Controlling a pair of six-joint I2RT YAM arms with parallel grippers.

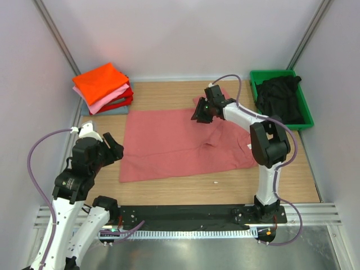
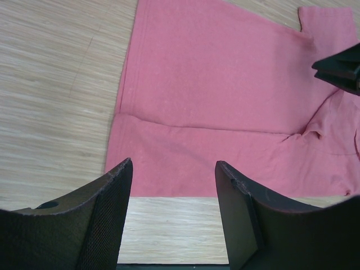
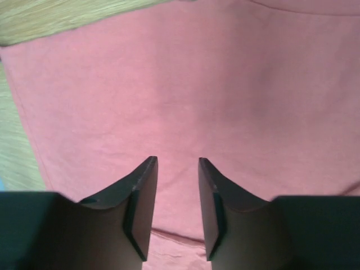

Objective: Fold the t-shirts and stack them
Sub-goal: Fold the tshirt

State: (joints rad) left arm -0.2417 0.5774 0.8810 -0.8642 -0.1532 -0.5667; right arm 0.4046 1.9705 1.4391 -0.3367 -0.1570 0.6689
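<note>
place: robot test cell | signs: white panel walls (image 1: 185, 34); metal corner posts (image 1: 56, 36); wooden table (image 1: 169, 93); black base plate (image 1: 185, 214)

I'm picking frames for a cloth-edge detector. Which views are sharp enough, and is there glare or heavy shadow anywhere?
Top external: even light, no glare, the salmon t-shirt crisp with only faint shadows. Left wrist: table grain and shirt hem sharp, the left end effector dark in the foreground. Right wrist: cloth soft and slightly blurred, the table tinted greenish.

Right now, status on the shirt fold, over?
Left end effector open, empty. Right end effector open above salmon shirt, spread out. Nothing blocking.
</note>
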